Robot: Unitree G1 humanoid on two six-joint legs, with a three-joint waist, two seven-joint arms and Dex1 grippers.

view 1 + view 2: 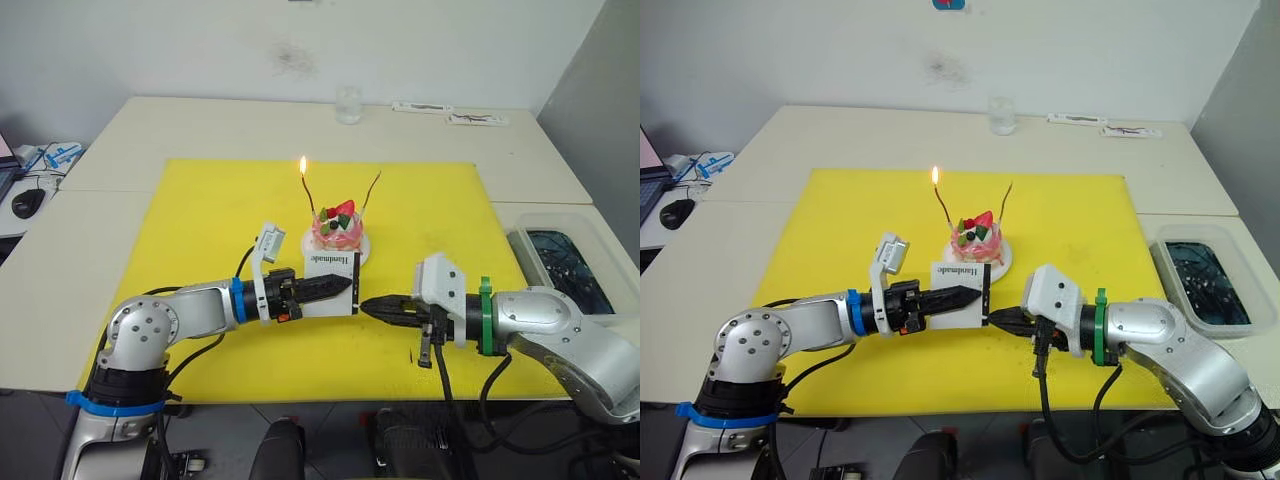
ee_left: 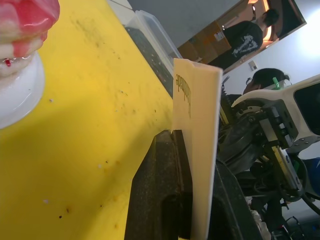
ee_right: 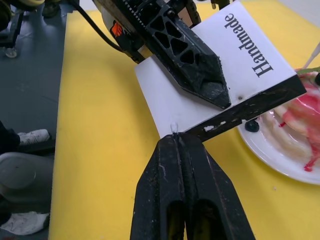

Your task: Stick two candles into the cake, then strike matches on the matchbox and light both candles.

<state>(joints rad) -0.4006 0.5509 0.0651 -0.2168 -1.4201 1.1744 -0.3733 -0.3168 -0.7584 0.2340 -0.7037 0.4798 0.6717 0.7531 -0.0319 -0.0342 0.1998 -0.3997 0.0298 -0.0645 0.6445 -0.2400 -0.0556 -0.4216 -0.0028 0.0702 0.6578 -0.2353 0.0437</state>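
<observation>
jaws pinch matchbox [image 1: 332, 284] on left; right's pressed together, match barely visible.

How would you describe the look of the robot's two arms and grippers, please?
Both arms are silver-grey metal with loose black cables. The left gripper has black ribbed fingers, a blue wrist ring and a white module. The right gripper has black fingers, a green ring and a white housing.

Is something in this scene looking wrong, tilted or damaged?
Nothing looks damaged or spilled. One oddity: the left candle burns while the right candle is unlit. The matchbox is gripped on edge, not flat, by the left gripper.
</observation>
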